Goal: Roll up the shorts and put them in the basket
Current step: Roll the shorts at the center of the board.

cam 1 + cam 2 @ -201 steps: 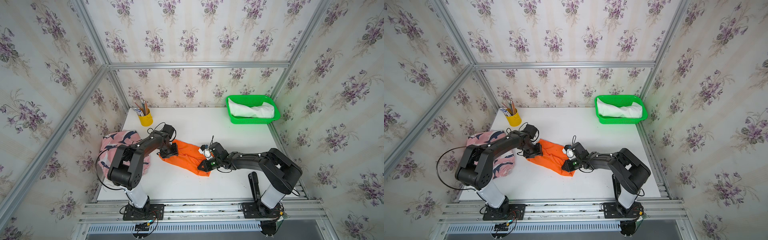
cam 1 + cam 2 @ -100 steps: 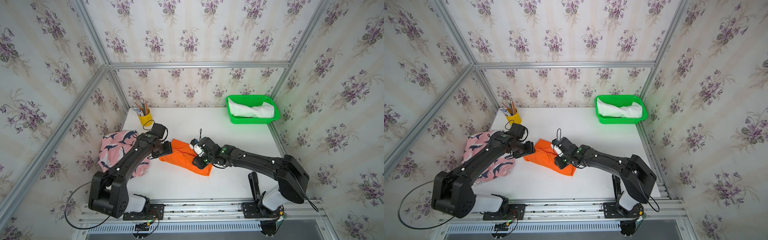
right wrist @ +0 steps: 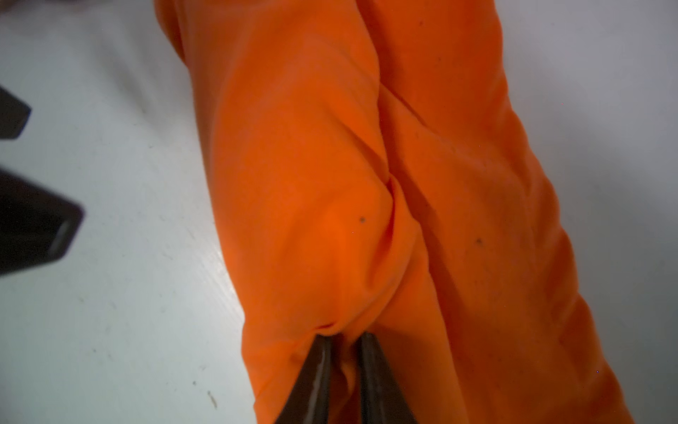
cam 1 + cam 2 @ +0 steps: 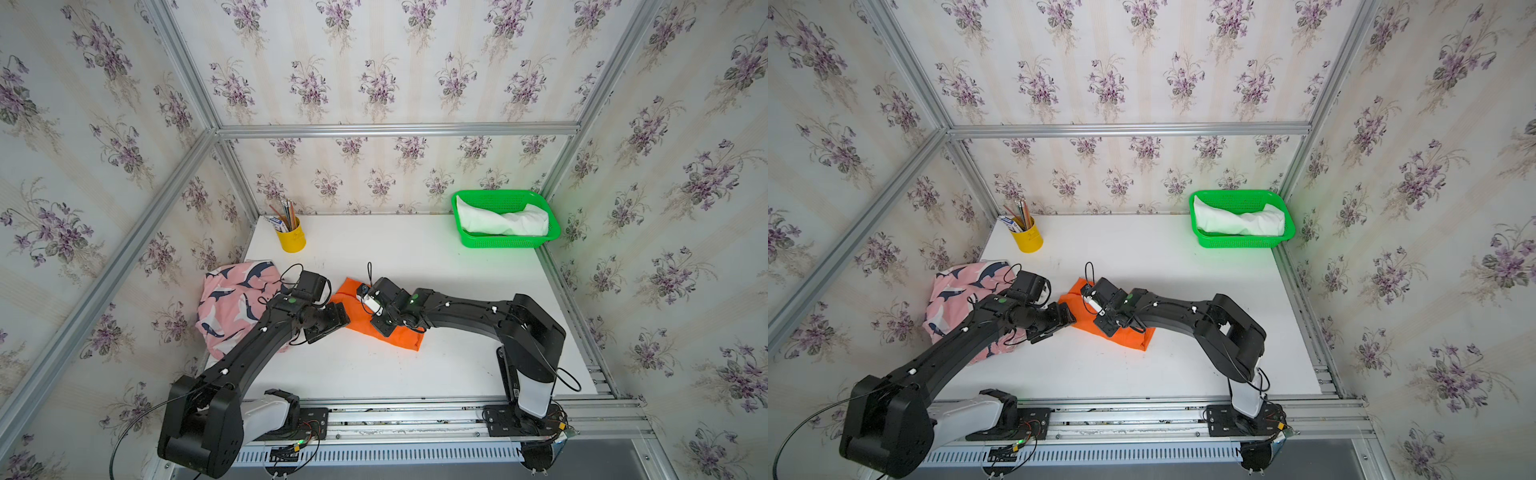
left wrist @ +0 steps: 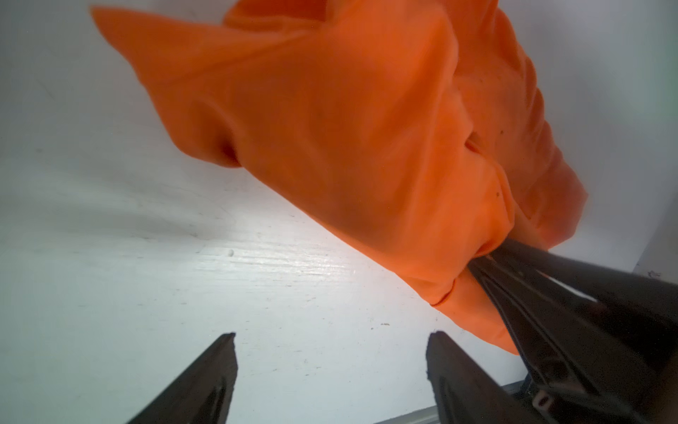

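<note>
walls: flowered wallpaper and a metal frame close in the white bench (image 4: pixel 415 257) on three sides.
orange shorts (image 4: pixel 399 338): mid-bench, gathered into a long loose fold, not yet a tight roll.
right tool (image 3: pixel 345 336): pressed together, pinching a fold of the orange cloth.
left tool (image 5: pixel 330 337): spread and empty over bare bench, just left of the orange cloth.
white shorts (image 4: pixel 498 220): lying in the green basket (image 4: pixel 505 243) at the far right corner; likely finished.
pink shark shorts (image 4: pixel 232 299): crumpled heap at the left edge, partly under the left arm; apparently not started.
progress: roughly one of three done, one under way.
open room: bare bench near and far of the orange shorts; yellow pencil cup (image 4: pixel 292 239) far left, well apart; the pink heap and left wall crowd the left arm.
</note>
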Robot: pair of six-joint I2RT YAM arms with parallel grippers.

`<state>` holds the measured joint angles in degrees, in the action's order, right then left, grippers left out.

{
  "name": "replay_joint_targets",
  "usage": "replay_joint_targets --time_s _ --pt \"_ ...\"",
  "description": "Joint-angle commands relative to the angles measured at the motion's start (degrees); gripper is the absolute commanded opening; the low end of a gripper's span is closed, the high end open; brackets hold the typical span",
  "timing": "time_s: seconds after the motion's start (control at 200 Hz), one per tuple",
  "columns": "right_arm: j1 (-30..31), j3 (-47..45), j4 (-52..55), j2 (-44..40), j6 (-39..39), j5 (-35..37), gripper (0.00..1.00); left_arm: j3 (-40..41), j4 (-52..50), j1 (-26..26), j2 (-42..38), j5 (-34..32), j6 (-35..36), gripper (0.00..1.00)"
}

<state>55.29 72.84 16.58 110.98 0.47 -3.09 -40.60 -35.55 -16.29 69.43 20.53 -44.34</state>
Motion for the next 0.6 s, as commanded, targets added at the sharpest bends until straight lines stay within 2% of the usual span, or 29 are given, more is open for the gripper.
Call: replay_joint_targets --time_s 0.0,0.305,0.435,0.595 --pt "-2.46 -1.91 -1.28 2.55 2.90 -10.03 0.16 1.74 8.82 -1.34 1.94 2.67 -4.60 0.88" --pt "-5.75 -8.04 -2.51 3.72 5.07 -16.30 0.15 2.47 20.78 -1.73 10.71 0.30 -8.41 0.92" --pt "-6.07 -10.09 -3.07 2.89 4.40 -20.22 0.14 1.59 23.96 -1.75 14.53 -4.55 -9.10 0.92" --pt "-6.07 -11.56 -1.81 2.08 2.49 -22.04 0.14 1.57 26.75 -1.20 17.42 -8.24 -9.71 0.86"
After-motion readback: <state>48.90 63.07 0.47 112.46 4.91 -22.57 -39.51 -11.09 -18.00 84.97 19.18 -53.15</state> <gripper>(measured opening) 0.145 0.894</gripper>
